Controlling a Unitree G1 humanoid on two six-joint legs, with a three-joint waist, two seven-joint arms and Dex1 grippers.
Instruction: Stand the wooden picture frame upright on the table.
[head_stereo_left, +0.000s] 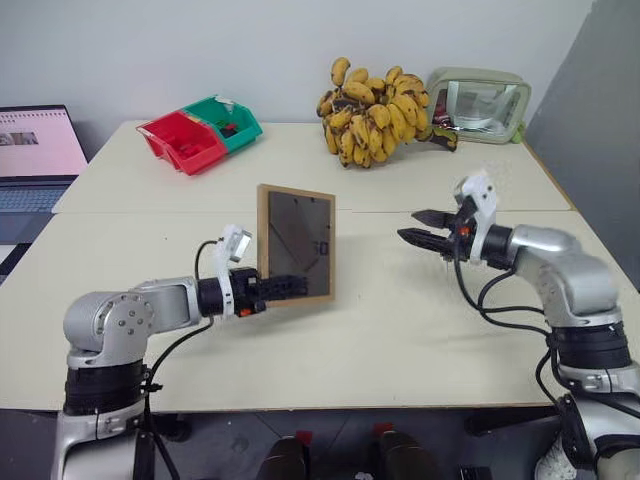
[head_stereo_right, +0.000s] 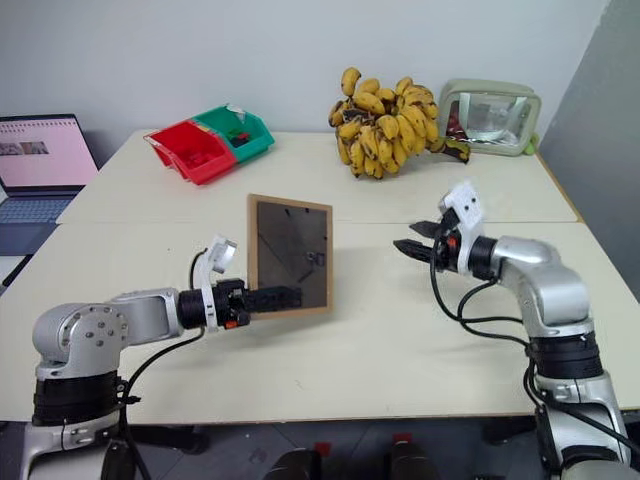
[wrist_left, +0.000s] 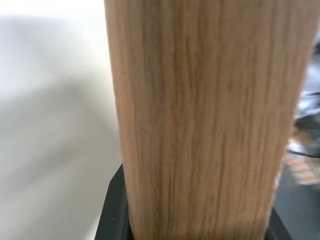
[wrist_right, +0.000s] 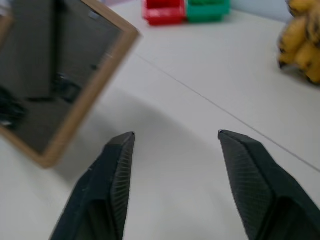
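The wooden picture frame (head_stereo_left: 296, 243) is held upright over the middle of the table (head_stereo_left: 400, 330), its dark panel facing me. My left gripper (head_stereo_left: 288, 287) is shut on the frame's left edge; in the left wrist view the light-wood edge (wrist_left: 200, 125) rises between the black fingers (wrist_left: 112, 220). The frame's bottom is clear of the tabletop. My right gripper (head_stereo_left: 408, 225) hovers open to the right of the frame, well apart from it, with nothing between its fingertips (wrist_right: 120, 155). The right wrist view looks at the frame (wrist_right: 60, 95) from the side.
At the back of the table lie a bunch of bananas (head_stereo_left: 375, 110), a red bin (head_stereo_left: 185, 140) joined to a green bin (head_stereo_left: 225, 120), and a pale green-rimmed shiny case (head_stereo_left: 480, 105). A laptop (head_stereo_left: 35, 155) sits beyond the left edge. A seam (head_stereo_left: 150, 212) crosses the tabletop.
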